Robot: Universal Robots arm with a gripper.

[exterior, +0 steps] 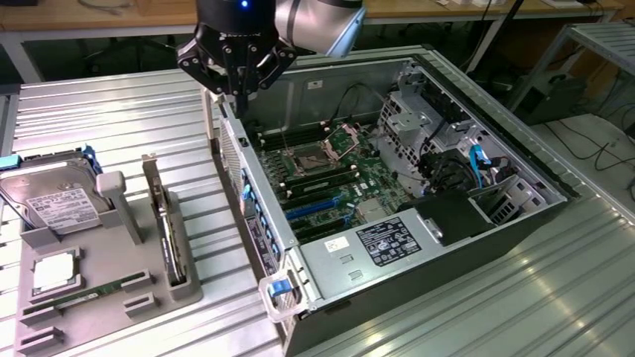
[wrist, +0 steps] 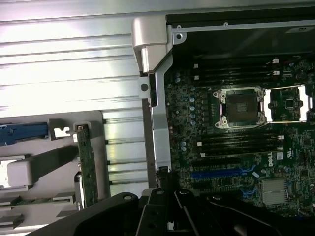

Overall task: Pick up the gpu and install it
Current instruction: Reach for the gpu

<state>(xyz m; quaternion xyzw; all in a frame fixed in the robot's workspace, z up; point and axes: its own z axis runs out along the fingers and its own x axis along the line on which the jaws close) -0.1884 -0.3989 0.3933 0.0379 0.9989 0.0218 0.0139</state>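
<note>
Plainly, the gripper (exterior: 238, 93) hangs empty and pressed together above the case (exterior: 230, 152) wall. Taking the upright gpu (exterior: 169, 230) well likely means squaring across its thin top edge.

green gpu (exterior: 175, 249) in a grey tray (exterior: 100, 260); silver drive (exterior: 55, 201) with white label; dark green motherboard (exterior: 347, 182) with blue slots (exterior: 315, 209); ribbed silver table (exterior: 119, 119); black gripper (exterior: 239, 91).
</note>
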